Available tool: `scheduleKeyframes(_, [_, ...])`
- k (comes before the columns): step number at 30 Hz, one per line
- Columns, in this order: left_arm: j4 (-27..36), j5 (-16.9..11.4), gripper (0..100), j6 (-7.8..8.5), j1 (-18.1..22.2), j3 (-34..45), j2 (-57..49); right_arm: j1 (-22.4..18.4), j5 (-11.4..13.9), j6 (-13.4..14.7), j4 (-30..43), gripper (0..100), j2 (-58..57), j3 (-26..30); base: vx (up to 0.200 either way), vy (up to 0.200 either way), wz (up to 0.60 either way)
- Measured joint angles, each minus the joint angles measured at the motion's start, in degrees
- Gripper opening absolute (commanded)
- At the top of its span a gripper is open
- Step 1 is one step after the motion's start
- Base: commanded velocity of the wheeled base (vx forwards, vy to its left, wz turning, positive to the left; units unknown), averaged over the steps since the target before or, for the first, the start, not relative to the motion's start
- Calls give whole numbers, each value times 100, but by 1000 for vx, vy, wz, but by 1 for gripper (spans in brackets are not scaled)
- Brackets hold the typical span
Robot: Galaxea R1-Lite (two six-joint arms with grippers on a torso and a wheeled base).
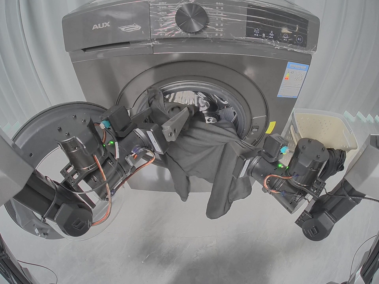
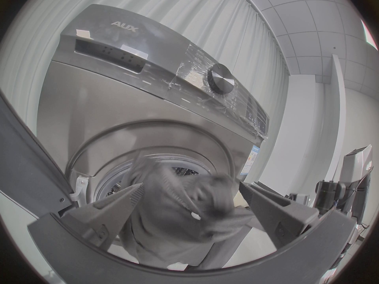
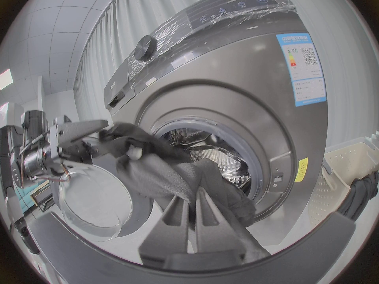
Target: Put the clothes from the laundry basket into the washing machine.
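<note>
A dark grey garment [image 1: 205, 150] hangs out of the washing machine's drum opening [image 1: 185, 96] and down over the front. My left gripper [image 1: 162, 117] is at the opening's left rim, its fingers [image 2: 106, 213] wide open with the cloth's upper fold [image 2: 177, 206] bunched between them. My right gripper [image 3: 192, 213] is shut on the garment's lower right part [image 3: 166, 174]; in the head view the cloth covers its fingertips. The cream laundry basket [image 1: 327, 129] stands at the right of the machine, with another dark garment [image 1: 337, 158] over its rim.
The round machine door [image 1: 43, 139] stands swung open to the left, behind my left arm. The grey floor [image 1: 177, 241] in front of the machine is bare. Pale curtains hang behind the washing machine [image 1: 118, 68].
</note>
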Motion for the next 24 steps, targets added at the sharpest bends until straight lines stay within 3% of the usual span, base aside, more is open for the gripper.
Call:
scheduleKeyframes(7, [-83,-7,100,-16,63,478,57,-52,-2,-9,28,0,-196,-27,0,0,0])
scheduleKeyframes(15, [-844,-5,100,-11,76,808,400,-59,2,-22,30,0,-279,-61,0,0,0])
scheduleKeyframes(24, [-1008,-98,100,16,69,1261,645,-56,6,-27,49,0,-334,-121,0,0,0])
